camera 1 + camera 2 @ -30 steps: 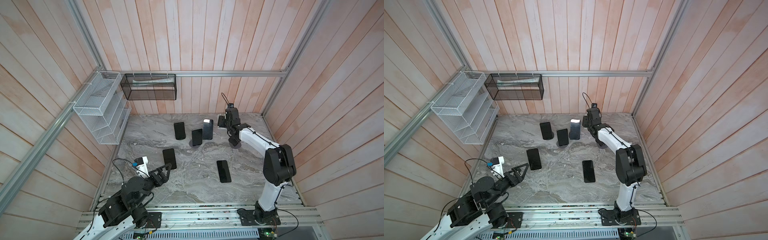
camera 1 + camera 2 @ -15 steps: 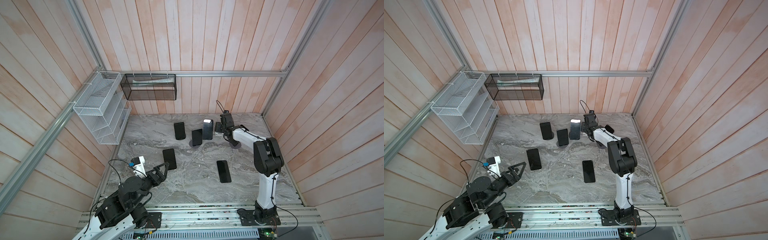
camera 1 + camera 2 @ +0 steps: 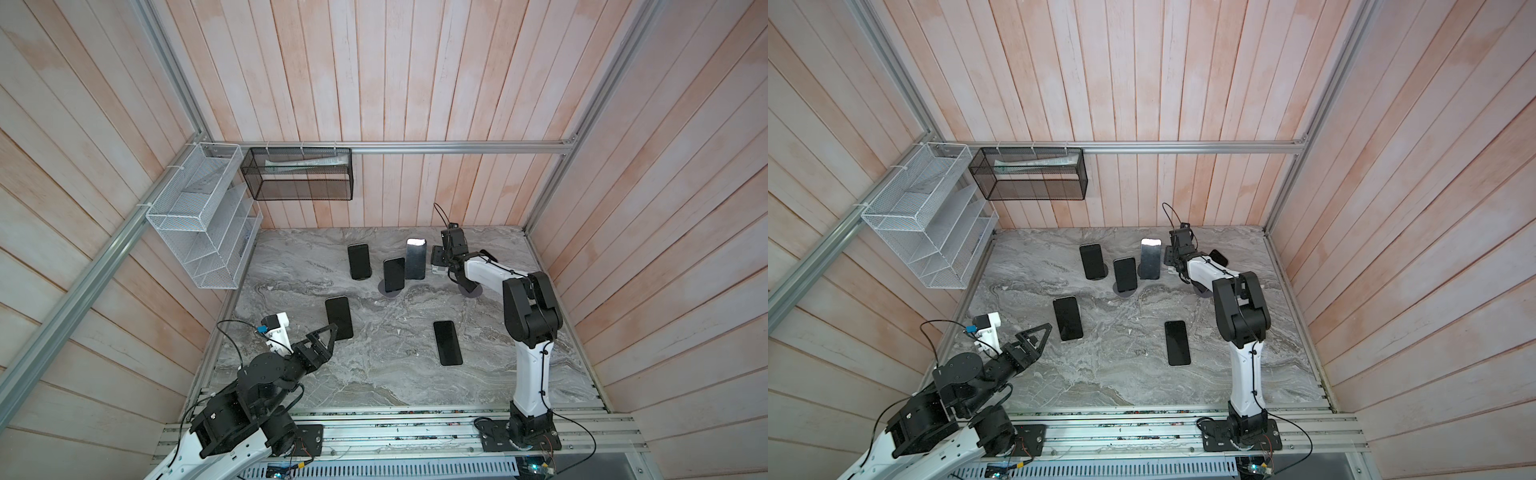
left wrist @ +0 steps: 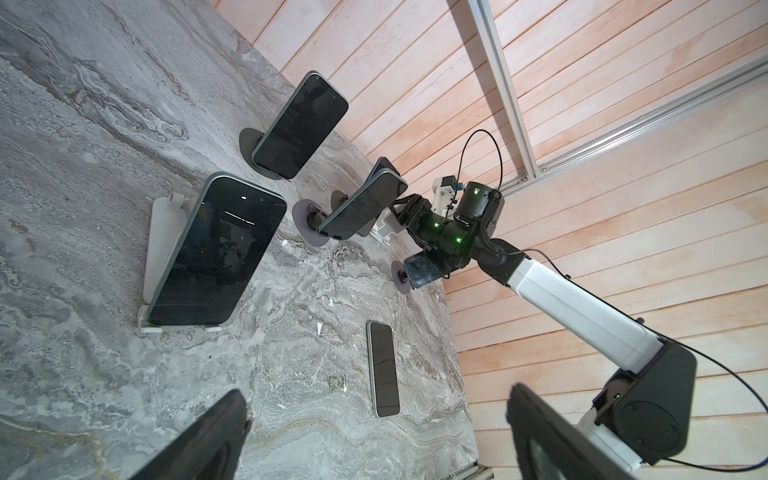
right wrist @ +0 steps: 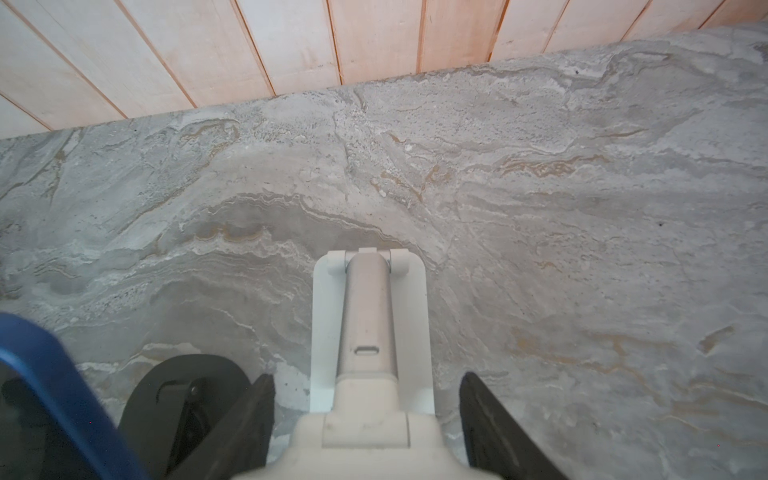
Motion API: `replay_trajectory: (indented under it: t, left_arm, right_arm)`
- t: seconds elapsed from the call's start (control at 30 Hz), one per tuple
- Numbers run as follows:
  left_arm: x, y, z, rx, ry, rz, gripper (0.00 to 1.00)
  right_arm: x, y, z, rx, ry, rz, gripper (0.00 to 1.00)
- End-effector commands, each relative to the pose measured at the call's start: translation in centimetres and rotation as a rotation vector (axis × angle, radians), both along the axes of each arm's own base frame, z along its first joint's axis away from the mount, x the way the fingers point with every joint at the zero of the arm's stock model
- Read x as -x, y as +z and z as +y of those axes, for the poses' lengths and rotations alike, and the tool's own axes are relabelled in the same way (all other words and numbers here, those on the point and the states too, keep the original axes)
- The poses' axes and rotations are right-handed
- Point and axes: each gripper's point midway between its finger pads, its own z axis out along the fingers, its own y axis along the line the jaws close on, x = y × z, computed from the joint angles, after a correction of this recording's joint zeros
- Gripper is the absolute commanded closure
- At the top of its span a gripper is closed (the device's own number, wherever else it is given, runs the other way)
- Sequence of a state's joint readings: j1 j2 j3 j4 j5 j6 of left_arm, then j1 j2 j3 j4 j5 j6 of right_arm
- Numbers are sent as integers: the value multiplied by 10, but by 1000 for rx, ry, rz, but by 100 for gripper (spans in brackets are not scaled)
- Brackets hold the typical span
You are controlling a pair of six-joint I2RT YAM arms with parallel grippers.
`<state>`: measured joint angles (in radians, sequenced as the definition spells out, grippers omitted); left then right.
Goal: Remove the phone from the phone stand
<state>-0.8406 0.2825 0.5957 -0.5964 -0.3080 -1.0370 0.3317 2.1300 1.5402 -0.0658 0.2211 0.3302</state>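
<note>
The phone (image 3: 415, 258) stands at the back of the marble bench (image 3: 374, 374). It leans on a dark round-based stand (image 5: 370, 316), and its screen catches glare along the top edge in both top views. The right end effector (image 5: 365, 376) sits just to the right of it, over the back of a white stand, with its jaws spread. In the right wrist view the two black fingers (image 5: 253, 419) flank the white stand's sloping arm, and a strip of bench shows on each side, so they pinch nothing (the phone itself is at the lower left of that view). The top views do not show whether any part of this end effector touches the phone.

The left end effector (image 3: 328, 341) hangs over the near left of the bench, jaws spread wide and empty. It is just beside a near handset (image 3: 338, 318) propped on its own white stand. A rear-left handset (image 3: 359, 261) and a middle handset (image 3: 394, 274), each on a dark round-based stand, stand to the left of the phone, the middle one just beside it. A flat handset (image 3: 446, 343) lies screen-up on the bench, apart from both end effectors.
</note>
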Motion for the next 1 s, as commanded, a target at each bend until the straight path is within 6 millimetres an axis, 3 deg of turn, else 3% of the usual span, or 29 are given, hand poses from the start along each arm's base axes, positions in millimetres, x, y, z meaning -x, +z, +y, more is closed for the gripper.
replay_trajectory:
  t: [0.0, 0.07, 0.17, 0.37, 0.53, 0.63, 0.7, 0.83, 0.9, 0.97]
  left_arm:
    - [-3, 4, 0, 0, 10, -14, 1]
    - [-3, 4, 0, -6, 7, -16, 1]
    - [-3, 6, -1, -14, 4, -21, 1]
    - [-5, 15, -10, 1, -29, -48, 1]
    - [-8, 23, -17, -30, -53, -67, 1]
    - [-10, 23, -20, -33, -57, -68, 1]
    - [-12, 20, -24, -11, -63, -65, 1]
    - [-13, 19, -40, 37, -115, -74, 1]
    - [-14, 12, -50, 33, -149, -55, 1]
    - [-15, 3, -60, 24, -182, -27, 1]
  right_arm:
    - [-6, 1, 1, -3, 5, 0, 31]
    - [-6, 9, 2, -11, 10, -13, 23]
    - [-5, 37, 3, -32, 13, -57, 19]
    - [4, 104, -1, -78, 1, -168, 16]
    - [29, 144, -8, -103, 6, -216, 18]
    - [62, 150, -8, -174, 40, -207, 34]
    - [91, 149, 3, -257, 123, -176, 56]
    - [135, 124, -4, -303, 141, -113, 88]
    - [149, 105, -11, -296, 145, -59, 87]
    - [157, 92, -14, -291, 171, -8, 78]
